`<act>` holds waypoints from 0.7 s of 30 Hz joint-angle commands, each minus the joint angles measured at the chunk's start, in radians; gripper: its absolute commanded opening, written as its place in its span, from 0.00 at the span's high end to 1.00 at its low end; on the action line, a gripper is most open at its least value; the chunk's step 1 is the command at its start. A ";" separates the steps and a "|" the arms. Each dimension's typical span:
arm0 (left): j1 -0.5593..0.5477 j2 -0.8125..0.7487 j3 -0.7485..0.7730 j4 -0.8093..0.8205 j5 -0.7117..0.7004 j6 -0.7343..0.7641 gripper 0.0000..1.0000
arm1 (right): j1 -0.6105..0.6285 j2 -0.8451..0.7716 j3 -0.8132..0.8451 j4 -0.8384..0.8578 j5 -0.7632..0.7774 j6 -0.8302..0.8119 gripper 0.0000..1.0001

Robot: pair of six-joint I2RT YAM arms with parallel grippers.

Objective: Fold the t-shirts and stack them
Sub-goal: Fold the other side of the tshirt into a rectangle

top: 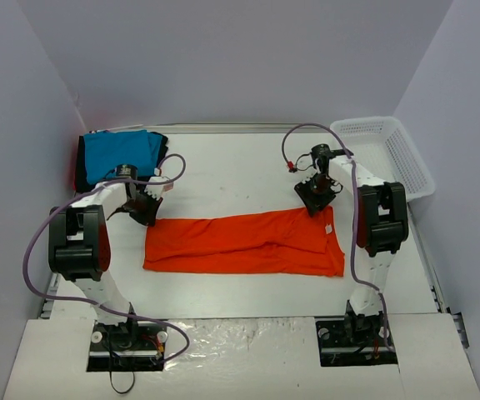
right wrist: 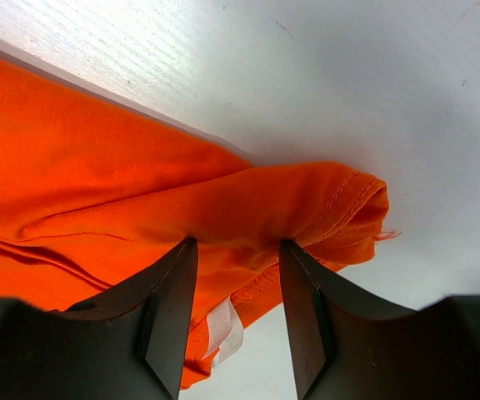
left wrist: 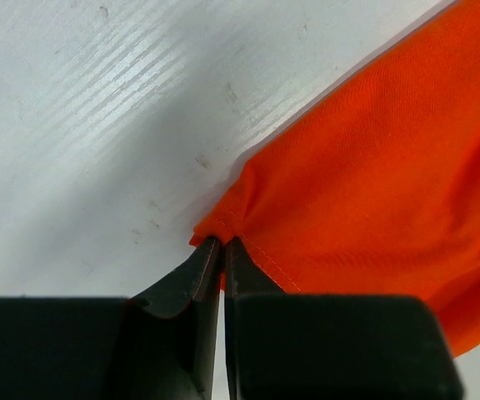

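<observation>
Tabletop (top: 240,171) white, walls (top: 223,58) grey; left end effector (left wrist: 223,248) pinches orange t-shirt (top: 240,244); right end effector (right wrist: 238,250) parted astride it.

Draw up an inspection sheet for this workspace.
Surface: white table, faint scuff marks.
Job's things: orange t-shirt lying flat, folded into a long band; turquoise t-shirt folded on top of black t-shirt, far left corner.
Clutter: white mesh basket, far right corner.
Hands: left hand shut on the orange shirt's corner; right hand open, astride a fold at its labelled end.
Cables: purple cables loop along both arms.
Surroundings: plain pale walls on three sides.
</observation>
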 commanded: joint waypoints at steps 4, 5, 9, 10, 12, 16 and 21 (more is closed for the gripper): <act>0.005 -0.008 0.032 -0.027 0.044 -0.002 0.98 | -0.010 0.033 0.041 -0.024 0.021 0.019 0.60; 0.005 -0.005 0.031 -0.029 0.046 -0.005 0.98 | -0.010 0.038 0.049 -0.024 0.033 0.020 0.59; 0.004 -0.015 0.020 -0.024 0.047 -0.003 0.98 | -0.017 0.047 0.078 -0.027 0.035 0.025 0.59; 0.005 -0.015 0.018 -0.023 0.047 -0.002 0.98 | -0.017 0.050 0.084 -0.027 0.037 0.026 0.59; 0.005 -0.016 0.017 -0.023 0.047 -0.002 0.98 | -0.017 0.053 0.096 -0.027 0.052 0.031 0.58; 0.004 -0.016 0.015 -0.021 0.058 -0.006 0.98 | -0.028 0.061 0.110 -0.024 0.041 0.042 0.55; 0.005 -0.016 0.015 -0.023 0.064 -0.006 0.98 | -0.033 0.072 0.124 -0.029 0.005 0.046 0.55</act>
